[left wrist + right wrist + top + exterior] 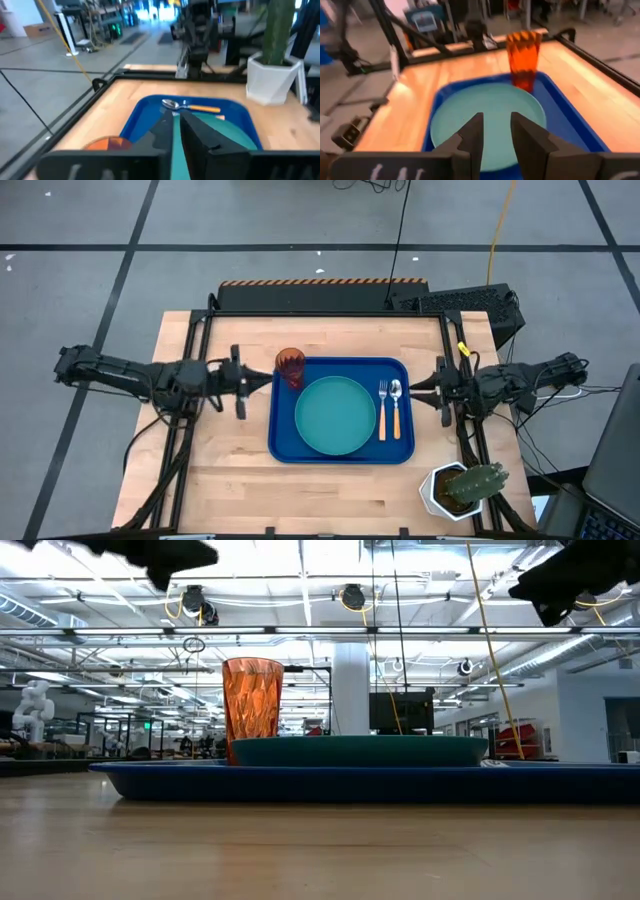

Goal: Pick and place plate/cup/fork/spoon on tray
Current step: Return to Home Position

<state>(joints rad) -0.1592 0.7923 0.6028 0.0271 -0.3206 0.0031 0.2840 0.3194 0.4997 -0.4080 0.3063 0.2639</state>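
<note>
Blue tray sits mid-counter. All 4 items are in it.

- **Plate:** the teal plate lies flat and takes most of the tray floor, a bit L of centre.
- **Cup:** the amber cup stands upright in the tray's top-left corner (high view), just beside the plate rim. Can't tell if they touch.
- **Fork and spoon:** the fork and spoon lie side by side, parallel, in the strip btw the plate and the tray's R wall. The fork is nearer the plate and the spoon is on the outside. Both metal ends point to the top of the high view, w/ the orange handles toward the bottom.
- **Left tool:** the left tool hangs above the counter just off the tray's L edge, aimed at the tray. Its fingers are nearly together w/ only a thin slit, holding nothing.
- **Right tool:** the right tool hangs just off the tray's R edge, aimed at the tray. Its fingers are parted a little w/ a clear gap, holding nothing.

In the low view both arms show only as dark shapes high up, clear of the items.

A white pot w/ cactus sits at the counter's bottom-right corner, apart from the tray.
</note>
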